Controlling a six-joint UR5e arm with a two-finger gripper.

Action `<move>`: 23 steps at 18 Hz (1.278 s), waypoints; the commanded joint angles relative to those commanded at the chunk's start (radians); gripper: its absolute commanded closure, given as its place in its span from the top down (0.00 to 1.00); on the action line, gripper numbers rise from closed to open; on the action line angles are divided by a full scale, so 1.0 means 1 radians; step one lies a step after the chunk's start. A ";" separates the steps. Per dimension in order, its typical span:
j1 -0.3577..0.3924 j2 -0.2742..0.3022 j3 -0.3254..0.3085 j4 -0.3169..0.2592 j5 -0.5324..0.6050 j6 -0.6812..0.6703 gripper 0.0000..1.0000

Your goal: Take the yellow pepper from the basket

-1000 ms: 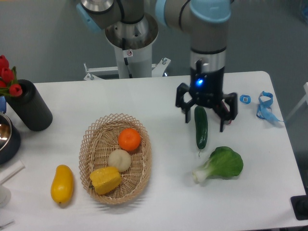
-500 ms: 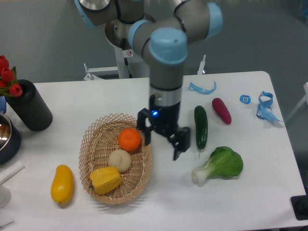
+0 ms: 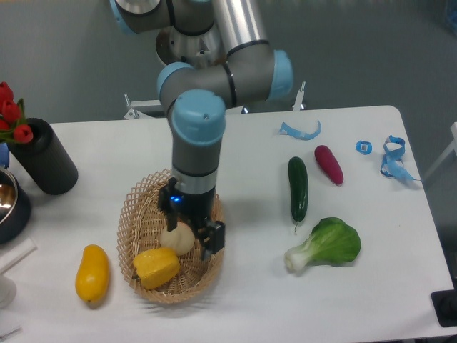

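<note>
Black 2-finger gripper (image 3: 187, 227) spread open above pale round onion-like ball (image 3: 176, 238) in oval tan wicker basket (image 3: 134, 214), blocky golden-yellow bell pepper (image 3: 156, 267) just beside, ungrasped

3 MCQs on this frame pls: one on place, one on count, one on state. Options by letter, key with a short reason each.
1. Where is the yellow pepper?
A. On the table beside the cucumber
B. In the basket, at its near end
C. Held up in the gripper

2. How many yellow items lie on the bare table outside the basket?
A. None
B. One
C. Three

3. What is the gripper doing?
A. Open, low over the basket by the pale round ball
B. Shut on the cucumber
C. Parked over the leafy green

Key:
1 B: the pepper sits inside the wicker rim, in front of the pale ball.
2 B: only the elongated yellow fruit lies left of the basket.
3 A: the fingers are spread above the basket, holding nothing, with the cucumber and leafy green far to the right.
</note>
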 joint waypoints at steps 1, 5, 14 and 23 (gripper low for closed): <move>-0.005 -0.008 -0.009 0.000 0.003 -0.006 1.00; -0.037 -0.031 -0.018 -0.002 0.020 -0.009 1.00; -0.049 -0.098 0.000 0.006 0.023 -0.008 1.00; -0.049 -0.140 0.029 0.009 0.023 -0.009 1.00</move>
